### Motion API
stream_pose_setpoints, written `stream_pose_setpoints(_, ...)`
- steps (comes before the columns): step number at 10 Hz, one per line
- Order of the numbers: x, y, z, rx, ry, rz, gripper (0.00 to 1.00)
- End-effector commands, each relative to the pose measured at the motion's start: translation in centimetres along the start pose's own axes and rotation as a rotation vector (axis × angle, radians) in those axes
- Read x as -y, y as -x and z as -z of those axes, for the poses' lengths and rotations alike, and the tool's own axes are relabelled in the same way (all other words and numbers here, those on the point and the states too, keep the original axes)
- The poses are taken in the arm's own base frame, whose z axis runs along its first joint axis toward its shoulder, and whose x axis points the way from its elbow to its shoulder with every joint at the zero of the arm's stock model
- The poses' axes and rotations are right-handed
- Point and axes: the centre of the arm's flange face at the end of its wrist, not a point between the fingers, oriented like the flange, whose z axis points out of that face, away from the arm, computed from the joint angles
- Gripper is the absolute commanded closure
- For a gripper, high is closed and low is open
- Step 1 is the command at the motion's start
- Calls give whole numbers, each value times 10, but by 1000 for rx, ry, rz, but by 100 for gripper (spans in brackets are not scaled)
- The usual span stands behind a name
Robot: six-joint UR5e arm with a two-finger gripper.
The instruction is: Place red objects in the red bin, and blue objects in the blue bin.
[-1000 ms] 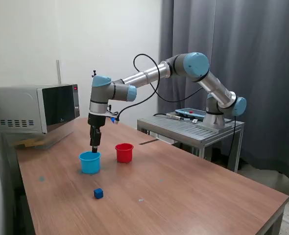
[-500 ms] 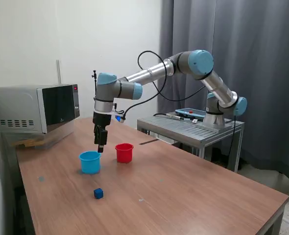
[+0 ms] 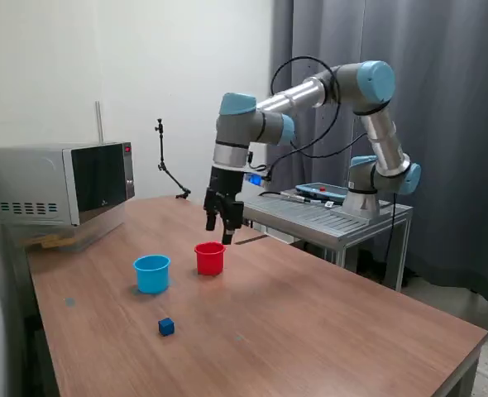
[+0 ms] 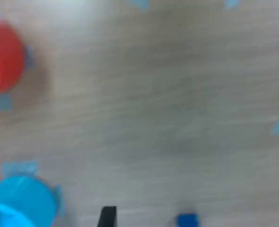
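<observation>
One blue cube [image 3: 166,327] shows — wrist view blurs it.

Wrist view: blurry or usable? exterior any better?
Wrist view: soft all over, likely motion blur; red bin, blue bin and blue cube read only as colour blobs with smeared edges. Exterior view: sharp, evenly lit, faint shadows under the bins; gripper is crisp.

On the table [image 3: 310,331] there is one red bin [image 3: 210,258] and one blue bin [image 3: 151,274]. Only one blue cube [image 3: 166,327] is visible, and no red cube can be seen. One microwave [image 3: 58,182] stands at the far corner.
</observation>
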Motion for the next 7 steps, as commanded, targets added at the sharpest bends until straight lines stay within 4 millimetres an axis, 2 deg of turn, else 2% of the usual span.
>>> stream_pose_setpoints(1, 46, -48, 4, -6, -38, -1, 0)
stream_pose_setpoints(3, 57, -75, 7, -15, -36, 30, 0)
stream_pose_setpoints(4, 56, -78, 5, -19, -37, 45, 0)
stream_pose_setpoints(5, 55, -86, -3, -20, -43, 55, 0)
stream_pose_setpoints(7, 40, -90, -8, -23, -26, 81, 0)
